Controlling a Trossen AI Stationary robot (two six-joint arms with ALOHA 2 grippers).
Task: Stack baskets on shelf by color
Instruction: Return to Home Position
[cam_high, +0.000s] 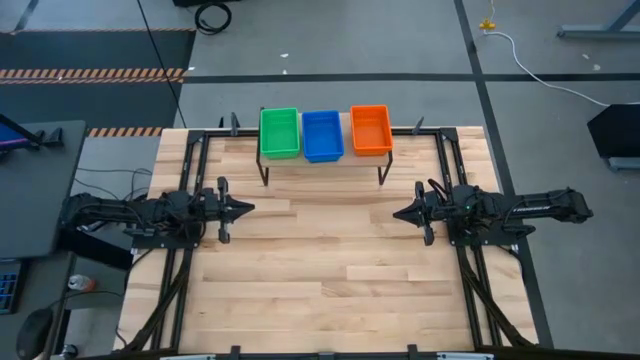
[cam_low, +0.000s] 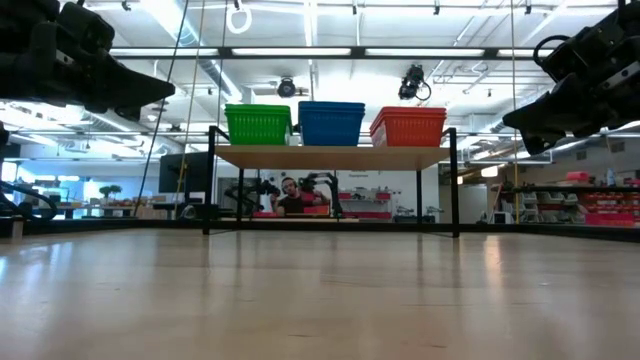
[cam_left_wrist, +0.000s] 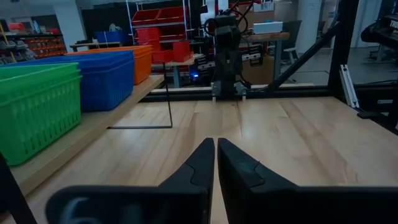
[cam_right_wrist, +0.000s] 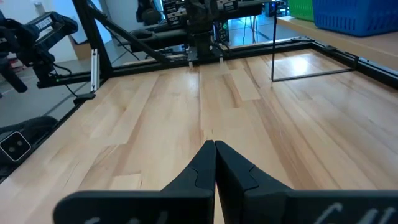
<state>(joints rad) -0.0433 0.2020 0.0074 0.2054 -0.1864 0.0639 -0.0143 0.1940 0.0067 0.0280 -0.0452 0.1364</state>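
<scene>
Both jaws closed, facing inward, baskets close together on shelf beyond.

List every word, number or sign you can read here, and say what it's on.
Nothing reads clearly.
White lettering on black gear, right wrist view: too blurred to read.
Pale marks on the casing of the left tool: too blurred to read.

green, blue, orange baskets on shelf
</scene>
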